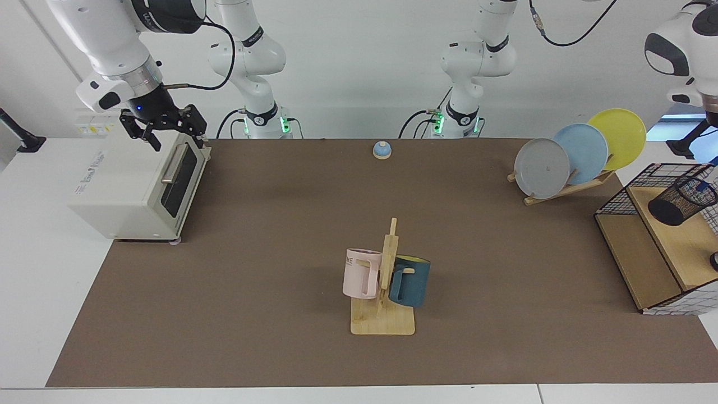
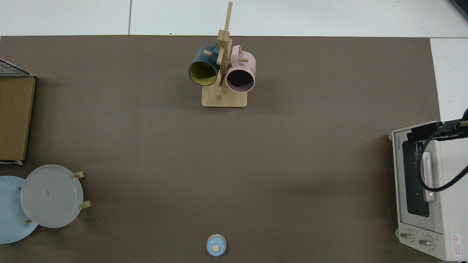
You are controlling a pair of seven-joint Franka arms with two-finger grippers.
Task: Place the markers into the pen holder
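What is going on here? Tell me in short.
The right arm's hand hovers open and empty over the top of the white box-shaped toaster oven, far from the job. The left arm hangs above the black wire-grid basket; its hand is out of view. The small black wire-mesh pen holder sits on the wooden shelf inside that basket. A blue speck shows at its mouth, but no marker can be made out for sure.

White arms w/ black joints, black cables, green base LEDs.
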